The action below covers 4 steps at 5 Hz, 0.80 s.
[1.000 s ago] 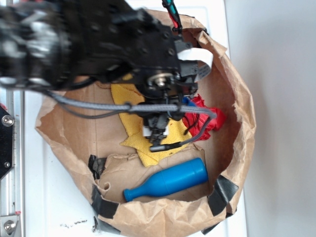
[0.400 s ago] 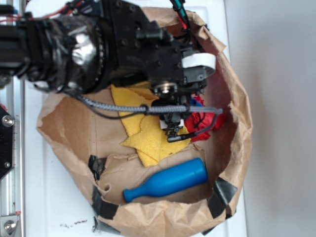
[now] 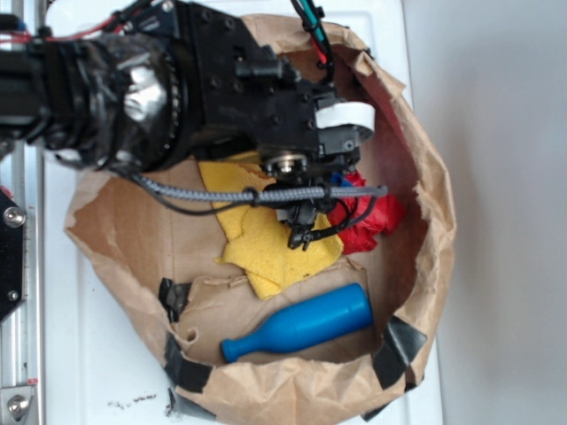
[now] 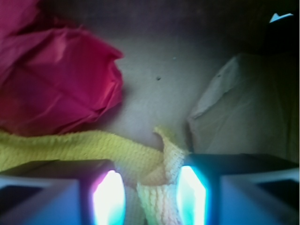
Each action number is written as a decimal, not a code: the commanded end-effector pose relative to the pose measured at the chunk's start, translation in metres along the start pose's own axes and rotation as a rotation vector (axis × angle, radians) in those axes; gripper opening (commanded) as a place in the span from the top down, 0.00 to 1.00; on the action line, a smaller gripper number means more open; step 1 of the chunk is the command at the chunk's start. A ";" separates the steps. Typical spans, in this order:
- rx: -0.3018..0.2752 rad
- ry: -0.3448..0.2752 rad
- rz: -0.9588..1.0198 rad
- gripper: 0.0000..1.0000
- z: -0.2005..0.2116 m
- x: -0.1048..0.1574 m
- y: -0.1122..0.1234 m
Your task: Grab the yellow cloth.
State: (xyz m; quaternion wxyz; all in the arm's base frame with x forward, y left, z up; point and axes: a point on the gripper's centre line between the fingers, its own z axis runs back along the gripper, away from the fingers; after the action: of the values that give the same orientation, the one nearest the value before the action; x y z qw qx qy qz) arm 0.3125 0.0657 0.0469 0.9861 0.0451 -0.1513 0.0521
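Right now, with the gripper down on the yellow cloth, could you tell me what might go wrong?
1. In the wrist view only a thin fold of the yellow cloth sits between the fingers of the gripper, so the grip may slip on lifting.
2. The red cloth lies right against the yellow one and could be snagged or dragged along.
3. The paper bag has torn, taped walls close around the arm; a sideways move could catch them.
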 end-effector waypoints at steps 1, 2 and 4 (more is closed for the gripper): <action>-0.026 -0.071 -0.001 1.00 0.038 0.017 0.005; -0.055 -0.059 0.008 1.00 0.045 0.020 0.007; -0.107 -0.038 0.032 1.00 0.063 0.024 0.013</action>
State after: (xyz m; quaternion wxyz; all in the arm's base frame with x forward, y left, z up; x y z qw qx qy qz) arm 0.3081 0.0655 0.0887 0.9890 -0.0186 -0.1336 0.0608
